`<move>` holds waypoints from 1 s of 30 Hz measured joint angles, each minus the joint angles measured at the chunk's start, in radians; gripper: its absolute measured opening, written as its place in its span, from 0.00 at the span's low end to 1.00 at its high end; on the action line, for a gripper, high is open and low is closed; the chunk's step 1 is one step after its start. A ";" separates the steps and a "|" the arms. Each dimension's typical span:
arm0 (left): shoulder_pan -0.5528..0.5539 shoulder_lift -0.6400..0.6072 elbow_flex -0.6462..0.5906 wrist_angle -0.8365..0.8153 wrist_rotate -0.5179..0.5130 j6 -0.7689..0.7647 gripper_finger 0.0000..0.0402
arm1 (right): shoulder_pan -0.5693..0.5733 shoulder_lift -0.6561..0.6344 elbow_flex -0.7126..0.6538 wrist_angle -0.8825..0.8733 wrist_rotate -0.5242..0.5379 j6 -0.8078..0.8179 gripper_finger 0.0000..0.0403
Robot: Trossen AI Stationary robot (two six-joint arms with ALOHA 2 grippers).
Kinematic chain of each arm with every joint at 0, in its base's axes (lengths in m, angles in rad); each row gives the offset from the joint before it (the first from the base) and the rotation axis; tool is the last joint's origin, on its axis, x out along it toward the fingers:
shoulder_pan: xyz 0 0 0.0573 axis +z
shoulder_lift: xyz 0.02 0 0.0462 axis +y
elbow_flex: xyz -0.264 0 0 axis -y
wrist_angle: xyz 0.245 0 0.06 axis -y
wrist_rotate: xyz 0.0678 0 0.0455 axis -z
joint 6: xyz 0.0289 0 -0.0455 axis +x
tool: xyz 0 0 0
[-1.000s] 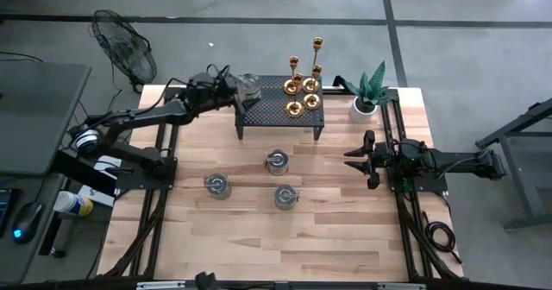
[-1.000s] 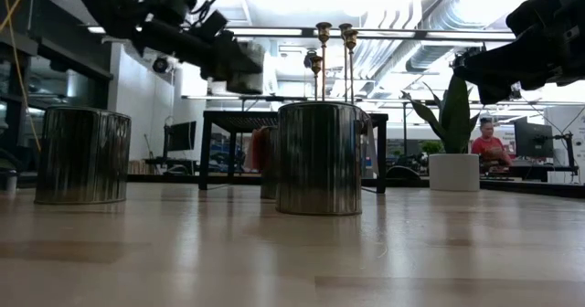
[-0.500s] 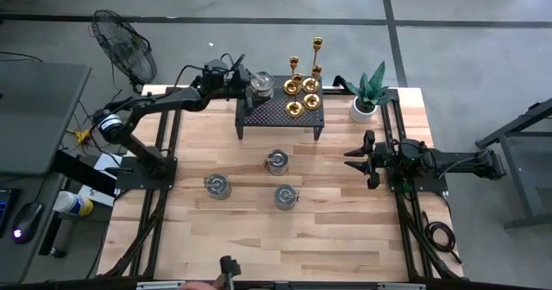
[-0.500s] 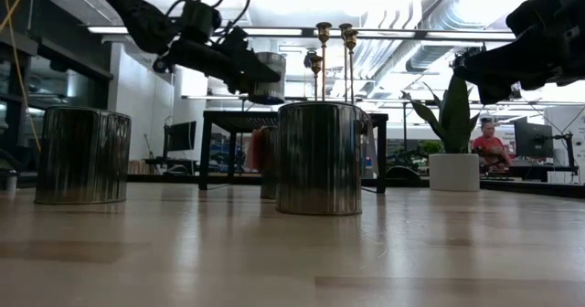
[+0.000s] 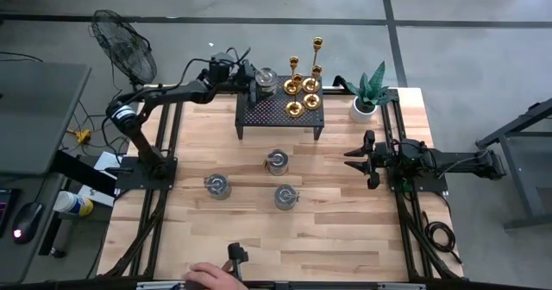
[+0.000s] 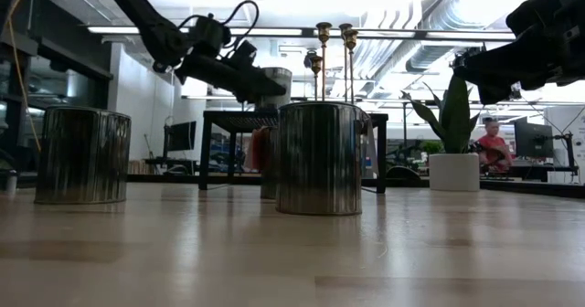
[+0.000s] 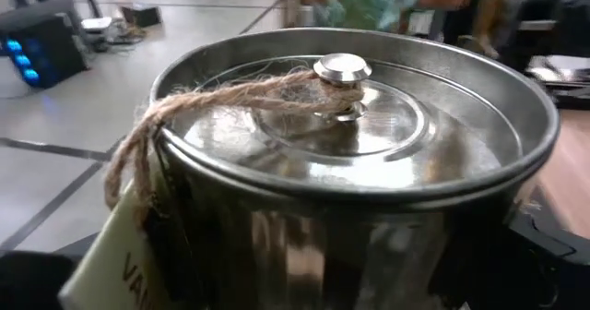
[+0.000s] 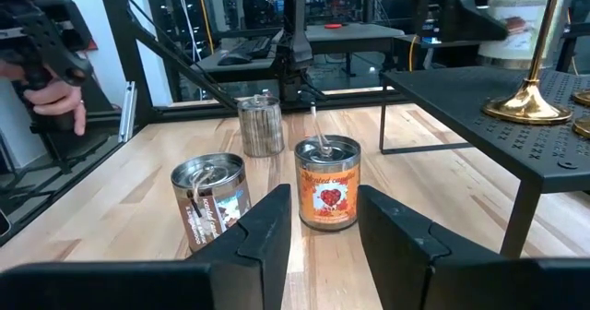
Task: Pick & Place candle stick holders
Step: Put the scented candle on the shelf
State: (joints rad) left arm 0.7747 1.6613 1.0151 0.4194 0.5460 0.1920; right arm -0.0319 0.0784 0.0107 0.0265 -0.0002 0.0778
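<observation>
Since the earlier frames, the left arm has swung further across the table's far edge, carrying a lidded metal tin [image 5: 266,80] from beside the black perforated shelf [image 5: 278,111] to above its left end. The left gripper [image 5: 252,77] is clamped on that tin; the left wrist view shows its lid, knob and a twine-tied tag close up. A person's hand [image 5: 210,277] has also appeared at the table's near edge.

The step in hand seems to be setting this tin on the shelf, not yet handling the candle stick holders [image 5: 302,85]. The next move likely calls for lowering the tin onto bare shelf, clear of the holders just beside it.

The holders are shiny gold, slender stems on round flared bases, of differing heights, clustered upright on the shelf's right half.

The right gripper [image 5: 355,159] waits at the table's right side, fingers apart. Three more tins [image 5: 275,162] stand on the wooden table [image 5: 336,230], around its middle.
</observation>
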 joint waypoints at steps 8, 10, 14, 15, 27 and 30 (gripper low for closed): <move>0.019 0.067 0.058 0.004 0.051 0.004 0.90 | 0.000 0.000 0.000 0.000 0.000 0.000 0.29; 0.031 0.079 0.067 -0.001 0.081 0.005 0.90 | 0.000 0.000 0.000 0.000 0.000 0.000 0.29; 0.034 0.095 0.075 0.009 0.105 0.013 0.90 | 0.000 0.000 0.000 0.000 0.000 0.000 0.29; 0.041 0.100 0.075 0.006 0.111 0.014 0.90 | 0.000 0.000 0.000 0.000 0.000 0.000 0.29; 0.069 0.125 0.073 0.028 0.150 0.040 0.90 | 0.000 0.000 0.000 0.000 0.000 0.000 0.29; 0.070 0.126 0.073 0.055 0.143 0.065 0.90 | 0.000 0.000 0.000 0.000 0.000 0.000 0.29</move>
State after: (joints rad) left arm 0.8444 1.7877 1.0885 0.4742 0.6888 0.2567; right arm -0.0322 0.0784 0.0107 0.0265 0.0002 0.0776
